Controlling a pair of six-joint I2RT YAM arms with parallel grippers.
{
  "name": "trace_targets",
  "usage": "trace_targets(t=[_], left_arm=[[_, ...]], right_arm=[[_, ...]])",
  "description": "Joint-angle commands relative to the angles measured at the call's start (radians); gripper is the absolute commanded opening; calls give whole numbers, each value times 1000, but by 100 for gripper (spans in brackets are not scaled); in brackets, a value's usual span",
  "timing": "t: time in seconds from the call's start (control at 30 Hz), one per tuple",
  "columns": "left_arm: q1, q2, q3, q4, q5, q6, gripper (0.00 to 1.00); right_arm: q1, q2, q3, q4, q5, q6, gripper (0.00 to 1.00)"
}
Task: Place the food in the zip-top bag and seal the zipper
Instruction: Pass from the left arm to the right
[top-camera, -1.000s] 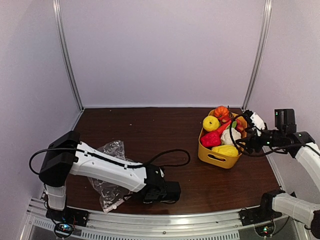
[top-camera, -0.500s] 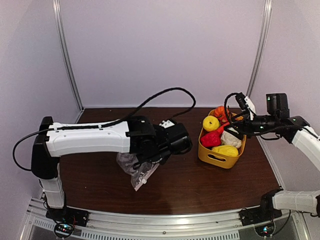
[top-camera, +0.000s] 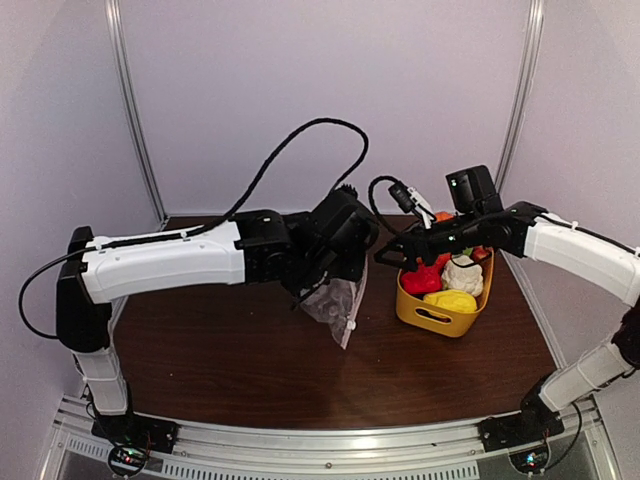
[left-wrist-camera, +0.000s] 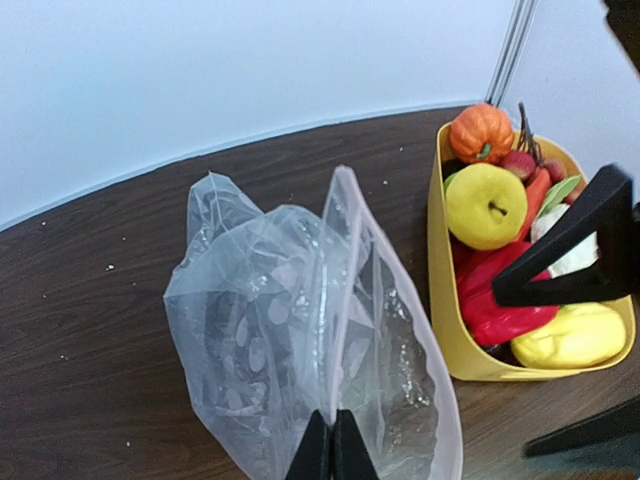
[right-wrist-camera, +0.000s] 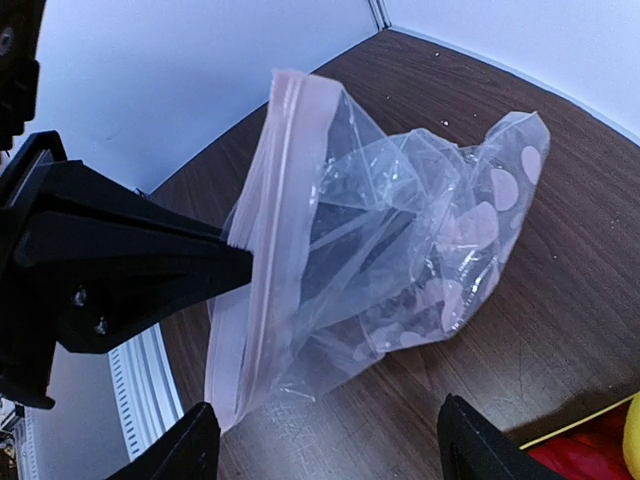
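The clear zip-top bag (top-camera: 340, 305) hangs above the table, its mouth rim pinched in my shut left gripper (left-wrist-camera: 333, 445), seen in the top view as the left gripper (top-camera: 320, 290). The zipper (right-wrist-camera: 262, 225) runs as a pale strip along that rim. My right gripper (top-camera: 390, 255) is open just right of the bag, and the bag (right-wrist-camera: 380, 260) lies ahead of the right gripper (right-wrist-camera: 335, 440). The food sits in a yellow basket (top-camera: 430, 315): lemon (left-wrist-camera: 485, 205), red pepper (left-wrist-camera: 500, 300), cauliflower (top-camera: 462, 272).
The basket (left-wrist-camera: 445, 290) stands at the right of the dark wooden table (top-camera: 230, 350), under the right arm. A small orange pumpkin toy (left-wrist-camera: 480, 130) tops the pile. A black cable (top-camera: 300, 140) loops above the left arm. White walls close in the back and sides.
My left arm has lifted the bag from the table's front left and carried it up and right, toward the basket. My right arm has swung left from over the basket to the bag.
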Motion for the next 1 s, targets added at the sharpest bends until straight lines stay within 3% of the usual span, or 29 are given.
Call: trace_targets(t=[0.0, 0.33, 0.53, 0.73, 0.87, 0.97], left_arm=[[7, -76, -60, 172, 2, -70, 0], [8, -115, -114, 239, 28, -109, 0], [8, -130, -144, 243, -5, -161, 0], [8, -138, -143, 266, 7, -167, 0], [8, -143, -146, 264, 16, -168, 0], [8, -151, -154, 257, 21, -169, 0]], right_arm=[[34, 55, 59, 50, 48, 102, 74], [37, 116, 130, 48, 112, 126, 57], [45, 100, 163, 65, -127, 137, 67], [85, 114, 172, 10, -28, 89, 68], [86, 142, 197, -11, 119, 85, 56], [79, 143, 218, -27, 226, 75, 37]])
